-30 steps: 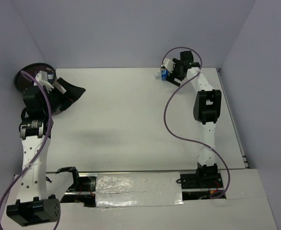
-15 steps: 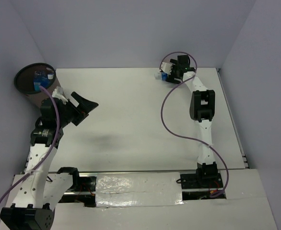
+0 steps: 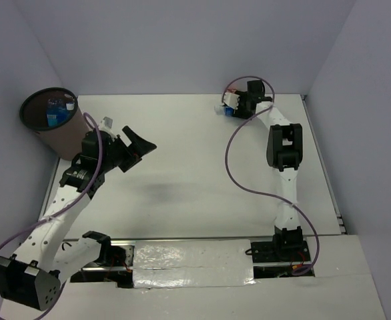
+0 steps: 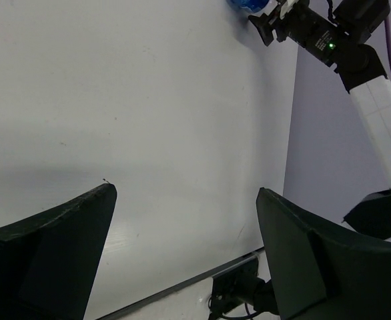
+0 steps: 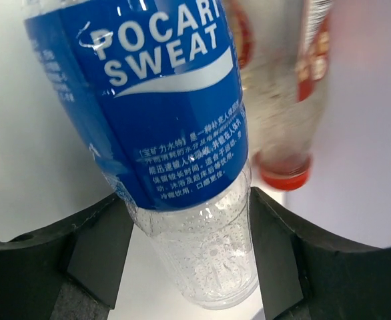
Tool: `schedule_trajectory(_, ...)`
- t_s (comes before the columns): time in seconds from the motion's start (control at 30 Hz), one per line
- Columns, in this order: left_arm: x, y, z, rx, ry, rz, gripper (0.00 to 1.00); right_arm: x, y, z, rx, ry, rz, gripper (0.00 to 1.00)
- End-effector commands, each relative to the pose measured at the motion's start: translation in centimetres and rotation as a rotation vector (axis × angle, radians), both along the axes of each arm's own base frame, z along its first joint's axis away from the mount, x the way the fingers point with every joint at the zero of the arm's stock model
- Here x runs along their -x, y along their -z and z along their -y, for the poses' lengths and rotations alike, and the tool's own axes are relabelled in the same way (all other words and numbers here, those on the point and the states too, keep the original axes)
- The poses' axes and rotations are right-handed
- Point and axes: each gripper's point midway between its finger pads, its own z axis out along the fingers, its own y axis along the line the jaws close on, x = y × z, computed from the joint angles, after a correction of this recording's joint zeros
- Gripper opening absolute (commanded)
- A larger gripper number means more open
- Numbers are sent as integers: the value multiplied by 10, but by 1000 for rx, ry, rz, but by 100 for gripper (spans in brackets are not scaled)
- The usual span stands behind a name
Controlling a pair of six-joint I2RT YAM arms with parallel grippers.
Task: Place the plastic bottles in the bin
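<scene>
Black fingers of the left gripper stand spread wide and hold nothing, above the white surface just beside the brown bin at the left edge. A binned bottle with a blue label shows inside the bin. At the far edge, the right gripper pinches the blue-labelled bottle, its pads set against both sides of the clear end below the label. Hazard one: the hold sits at one end, not at the middle, so the bottle is judged likely to swing or slip out on lifting, and the smooth thin wall may also buckle under pressure. Hazard two: the red-capped bottle lies just beside and beyond the held one, so a sideways pull could knock it and send it rolling. Hazard three: the bin stands well apart, across the surface, with the left arm between, so a low or direct carry risks striking that arm or the bin's rim. A release short of the opening would drop the bottle onto the surface.
</scene>
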Motion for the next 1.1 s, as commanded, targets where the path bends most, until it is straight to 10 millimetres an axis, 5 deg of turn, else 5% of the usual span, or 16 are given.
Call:
schedule_trajectory(0.0, -16, -17, 17, 12, 15, 91, 99, 54, 12, -11, -75, -13, -164, 34)
schedule_trajectory(0.03, -18, -19, 20, 8, 21, 101, 99, 61, -12, -13, -99, -12, -144, 33)
schedule_trajectory(0.2, -31, -28, 41, -54, 51, 207, 99, 141, -56, -44, -333, 5, -307, 29)
schedule_trajectory(0.4, -49, -47, 72, -75, 109, 373, 99, 252, -101, -111, -698, 15, -696, 25)
schedule_trajectory(0.6, -61, -56, 104, -59, 182, 443, 99, 333, -140, -166, -970, 25, -1030, 26)
schedule_trajectory(0.77, -64, -70, 122, -16, 222, 502, 99, 365, -157, -191, -1044, -4, -1155, 27)
schedule_trajectory(1.07, -54, -56, 138, 10, 266, 471, 99, 375, -183, -213, -1125, -28, -1212, 27)
